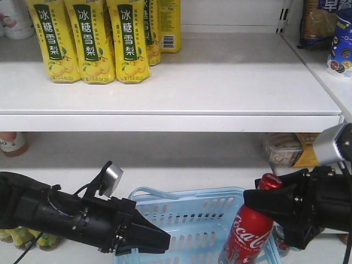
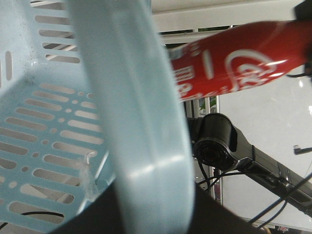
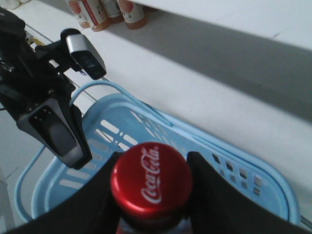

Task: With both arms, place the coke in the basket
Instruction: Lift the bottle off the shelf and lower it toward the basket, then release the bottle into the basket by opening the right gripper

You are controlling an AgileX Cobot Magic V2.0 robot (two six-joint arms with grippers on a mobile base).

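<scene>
Over basket (image 1: 192,217), coke (image 1: 250,231) in right end effector (image 1: 264,201)

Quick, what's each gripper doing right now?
Left gripper: shut on the basket rim.
Right gripper: shut on the coke, near its cap.

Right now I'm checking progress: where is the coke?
In the front view the coke is at lower right, held by the right gripper over the basket's right end.
</scene>
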